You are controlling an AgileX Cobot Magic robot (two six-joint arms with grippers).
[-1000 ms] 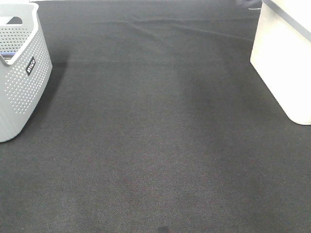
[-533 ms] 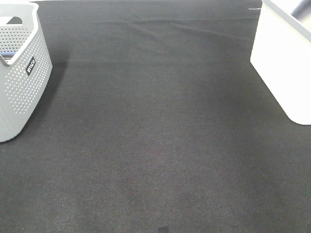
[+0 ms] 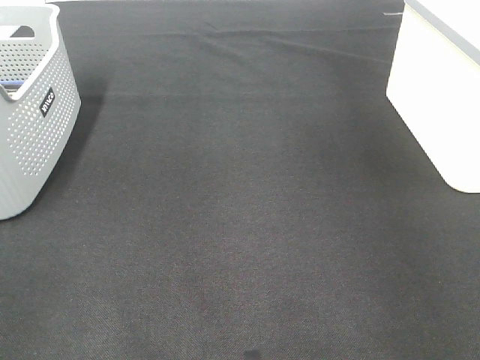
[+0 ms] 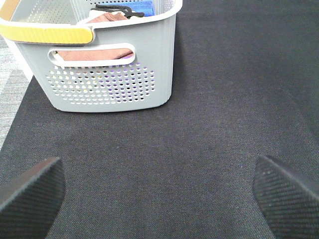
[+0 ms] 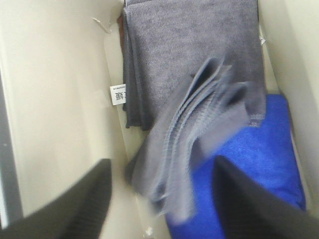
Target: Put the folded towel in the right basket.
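Right wrist view. My right claw (image 5: 162, 167) stands wide, its two dark fingers (image 5: 75, 204) well apart and holding nothing. Between them is the folded grey towel (image 5: 199, 114), blurred, its layered edges fanned open. It is inside the white basket (image 5: 55, 99), over a blue towel (image 5: 259, 159) and partly over another grey towel (image 5: 189, 35) that lies flat further in. I cannot tell whether the folded grey towel rests on them or hangs free. A small white label (image 5: 117, 93) shows at the flat towel's edge, against the basket wall.

Left wrist view. My left claw (image 4: 157, 169) is also wide and empty, its ribbed fingertips (image 4: 30, 194) over the black mat (image 4: 224, 99). Beyond them stands the grey basket (image 4: 114, 84), with a perforated wall and a yellow grip (image 4: 50, 35) on its rim. A brown cloth (image 4: 94, 54) shows through the handle slot; a blue cloth (image 4: 139, 6) lies at the far end.

High view. The mat (image 3: 240, 210) fills the middle. The grey basket (image 3: 37, 142) stands at the left edge, the white basket (image 3: 435, 97) at the right edge, well apart. Neither claw appears here.
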